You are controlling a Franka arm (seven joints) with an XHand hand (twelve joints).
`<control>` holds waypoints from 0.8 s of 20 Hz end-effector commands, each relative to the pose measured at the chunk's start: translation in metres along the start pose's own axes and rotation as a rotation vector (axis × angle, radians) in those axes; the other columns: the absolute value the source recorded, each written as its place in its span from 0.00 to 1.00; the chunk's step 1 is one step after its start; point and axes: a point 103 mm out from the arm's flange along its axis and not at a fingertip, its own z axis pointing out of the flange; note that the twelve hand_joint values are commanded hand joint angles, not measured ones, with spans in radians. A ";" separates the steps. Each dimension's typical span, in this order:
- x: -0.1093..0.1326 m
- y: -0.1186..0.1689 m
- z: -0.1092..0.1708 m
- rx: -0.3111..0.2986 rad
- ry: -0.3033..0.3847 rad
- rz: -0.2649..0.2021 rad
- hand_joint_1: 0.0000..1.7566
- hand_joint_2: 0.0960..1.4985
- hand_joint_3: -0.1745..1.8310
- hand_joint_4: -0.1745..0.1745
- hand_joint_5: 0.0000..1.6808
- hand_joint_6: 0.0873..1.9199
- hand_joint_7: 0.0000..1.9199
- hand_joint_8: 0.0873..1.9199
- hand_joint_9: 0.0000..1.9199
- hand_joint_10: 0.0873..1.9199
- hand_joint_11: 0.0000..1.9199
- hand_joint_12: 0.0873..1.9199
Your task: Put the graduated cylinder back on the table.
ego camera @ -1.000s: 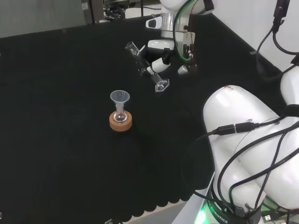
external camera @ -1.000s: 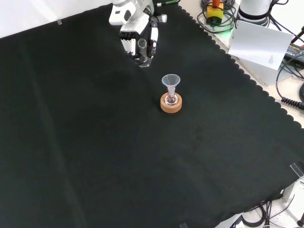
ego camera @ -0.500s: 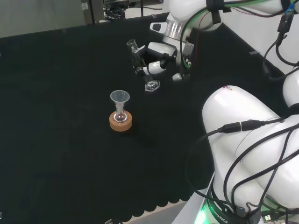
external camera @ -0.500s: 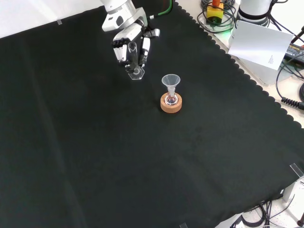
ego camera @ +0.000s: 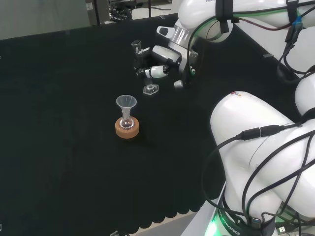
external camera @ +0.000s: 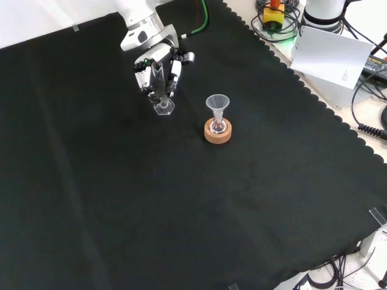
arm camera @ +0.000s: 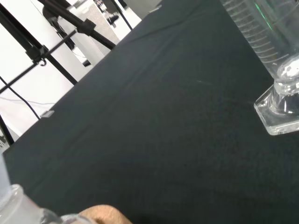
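The hand (ego camera: 156, 69) (external camera: 151, 66) is shut on a clear graduated cylinder (ego camera: 143, 69) (external camera: 159, 87), fingers curled round its tube. The cylinder is nearly upright, tilted a little. Its hexagonal foot (ego camera: 150, 89) (external camera: 163, 108) (arm camera: 279, 112) is still well above the black cloth. In the wrist view the ribbed tube (arm camera: 256, 30) rises from that foot close to the camera.
A small flask with a clear funnel (ego camera: 126, 103) (external camera: 217, 103) in its neck sits on a cork ring (ego camera: 127, 129) (external camera: 217, 133), close to the cylinder in both views. White arm links (ego camera: 261, 157) stand at the head view's right. Cables and paper (external camera: 331, 54) lie beyond the cloth's scalloped edge.
The hand has swung the cylinder from a strong tilt to nearly upright, carrying it down toward the cloth, leftward in both views.
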 end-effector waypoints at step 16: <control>-0.038 0.036 0.046 -0.135 0.106 -0.029 0.63 0.75 0.09 0.21 0.56 0.55 0.65 0.07 0.74 0.00 0.65 0.35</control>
